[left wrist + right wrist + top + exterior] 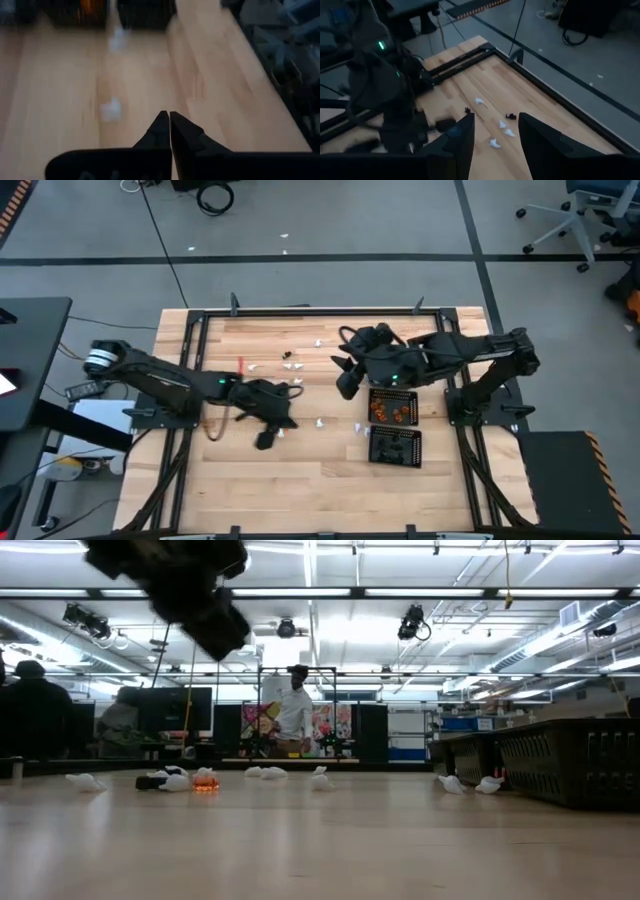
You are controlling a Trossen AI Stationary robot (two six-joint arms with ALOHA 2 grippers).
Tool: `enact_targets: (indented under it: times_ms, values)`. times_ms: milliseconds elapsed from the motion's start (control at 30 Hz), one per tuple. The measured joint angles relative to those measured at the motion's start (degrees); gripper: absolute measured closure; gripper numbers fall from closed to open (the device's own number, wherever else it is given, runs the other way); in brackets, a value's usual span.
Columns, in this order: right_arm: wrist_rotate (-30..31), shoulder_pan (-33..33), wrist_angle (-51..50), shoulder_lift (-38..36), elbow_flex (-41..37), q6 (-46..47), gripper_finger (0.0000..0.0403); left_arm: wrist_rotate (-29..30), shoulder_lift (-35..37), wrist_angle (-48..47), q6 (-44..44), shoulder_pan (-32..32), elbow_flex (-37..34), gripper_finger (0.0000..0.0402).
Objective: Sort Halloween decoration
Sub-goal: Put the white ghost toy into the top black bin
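A pale wooden slatted worktop (300,480) with a black metal frame stands on a grey floor; across it at table height, a lit workshop shows with a person in a white top standing far behind. Tiny white, orange and black Halloween trinkets (290,362) lie scattered over the far middle of the worktop, a few more white ones (320,423) nearer the centre. Two square black mesh trays (394,428) sit side by side near the right arm's base; the farther one holds orange pieces (392,410), the nearer one dark pieces. The left claw (264,439) is low over the worktop's middle, its fingers (161,131) pressed together with nothing between them, a white trinket (111,108) just ahead. The right claw (346,382) hangs above the worktop beside the orange tray, its fingers (465,137) apart and empty.
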State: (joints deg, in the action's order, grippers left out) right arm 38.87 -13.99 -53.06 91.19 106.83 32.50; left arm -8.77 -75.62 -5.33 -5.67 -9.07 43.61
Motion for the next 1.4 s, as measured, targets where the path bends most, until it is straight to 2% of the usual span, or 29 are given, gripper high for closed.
enact_targets:
  times_ms: [67, 167, 333, 433, 533, 700, 800, 967, 1067, 1233, 1400]
  values:
    - [-0.1, 0.2, -0.1, 0.7, 0.0, 0.4, 0.0245, 0.0, 2.6, 0.2, -2.4, -0.1, -2.2, 0.0401]
    - [-0.6, 0.9, 0.6, 1.3, 0.1, 0.4, 0.0245, -0.1, 6.9, -4.5, -6.9, -0.4, -5.7, 0.0401]
    - [-3.3, 2.2, 0.3, 1.7, 0.0, 0.0, 0.0245, 0.1, 11.7, -15.9, -14.4, -1.1, -7.5, 0.0384]
    - [-4.2, 2.9, 0.7, 1.5, 0.0, -0.9, 0.0245, 0.1, 13.9, -23.7, -17.5, -2.1, -7.6, 0.0353]
    - [-4.6, 3.2, 1.0, 1.3, 0.0, -2.8, 0.0245, 0.8, 15.5, -27.7, -19.5, -3.3, -6.8, 0.0311]
    - [-6.7, 3.7, 1.6, 1.2, 0.1, -4.2, 0.0245, 1.6, 16.3, -33.3, -18.1, -6.5, -5.6, 0.0238]
    - [-7.5, 3.6, 1.7, 1.2, 0.1, -5.1, 0.0245, 4.4, 16.0, -34.1, -15.3, -10.6, -6.1, 0.021]
    - [-7.5, 2.9, 1.9, 1.2, 0.1, -6.3, 0.0245, 9.8, 13.4, -27.0, -14.8, -15.2, -7.6, 0.0181]
    - [-7.4, 2.3, 2.1, 1.2, 0.1, -7.0, 0.0245, 12.7, 9.3, -26.0, -16.2, -15.5, -7.8, 0.0178]
    - [-7.5, 1.9, 2.3, 1.2, 0.1, -7.7, 0.0245, 15.6, 2.4, -22.7, -10.7, -15.6, -7.8, 0.0181]
    - [-8.9, 2.0, 2.5, 1.2, 0.1, -8.2, 0.0245, 16.8, -2.3, -19.0, -9.6, -15.3, -7.7, 0.0181]
